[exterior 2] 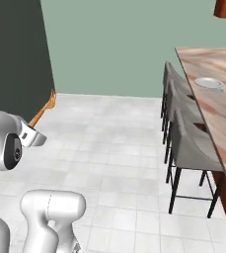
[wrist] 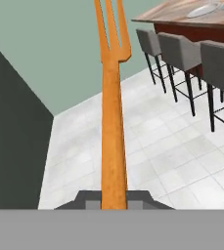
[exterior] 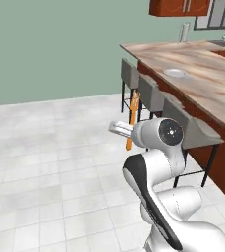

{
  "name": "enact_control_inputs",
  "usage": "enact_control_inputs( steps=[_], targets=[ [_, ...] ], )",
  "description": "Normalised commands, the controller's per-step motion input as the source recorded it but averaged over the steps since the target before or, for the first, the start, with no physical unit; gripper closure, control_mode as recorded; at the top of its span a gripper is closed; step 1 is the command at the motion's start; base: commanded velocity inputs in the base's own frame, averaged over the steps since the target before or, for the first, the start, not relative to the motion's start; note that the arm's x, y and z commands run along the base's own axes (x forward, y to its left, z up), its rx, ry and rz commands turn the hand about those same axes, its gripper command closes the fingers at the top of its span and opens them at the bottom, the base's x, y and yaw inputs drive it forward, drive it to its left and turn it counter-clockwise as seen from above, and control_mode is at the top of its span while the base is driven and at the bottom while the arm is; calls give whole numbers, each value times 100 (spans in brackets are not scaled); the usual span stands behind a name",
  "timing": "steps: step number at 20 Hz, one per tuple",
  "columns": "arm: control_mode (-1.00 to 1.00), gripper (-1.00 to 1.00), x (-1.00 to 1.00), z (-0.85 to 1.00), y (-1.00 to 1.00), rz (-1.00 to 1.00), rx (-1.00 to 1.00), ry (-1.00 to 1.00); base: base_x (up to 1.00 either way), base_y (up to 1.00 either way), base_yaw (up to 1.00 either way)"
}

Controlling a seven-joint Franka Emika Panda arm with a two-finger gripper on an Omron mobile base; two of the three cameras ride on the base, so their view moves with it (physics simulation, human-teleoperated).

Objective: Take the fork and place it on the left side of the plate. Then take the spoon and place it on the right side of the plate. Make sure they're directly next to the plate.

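Claw [wrist: 114, 205] is clamped on the orange fork [wrist: 113, 122], held out over the floor, well away from the plate [exterior: 175, 73] on the far surface [exterior: 207, 74].

The arm [exterior: 165, 197], rising at the lower right of the left base view, is glossy white with rounded, bulbous segments. A black band curves along one link (like a seam), and a dark round cap [exterior: 170, 131] with a small pale centre closes its upper joint.

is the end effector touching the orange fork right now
Touching. In the hand view the end effector is shut on the slim orange fork: its handle runs straight down between the two dark fingertips with no gap on either side.
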Motion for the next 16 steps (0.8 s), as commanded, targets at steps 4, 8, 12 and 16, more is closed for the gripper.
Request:
enact_control_inputs(
  steps=[4, 8, 12, 16],
  targets=[
    [100, 100, 0, 0, 0, 0, 0, 0, 82, 73, -43],
    [100, 100, 0, 0, 0, 0, 0, 0, 83, 70, -45],
    [100, 100, 0, 0, 0, 0, 0, 0, 83, 68, -45],
    [100, 100, 0, 0, 0, 0, 0, 0, 83, 68, -45]
  ],
)
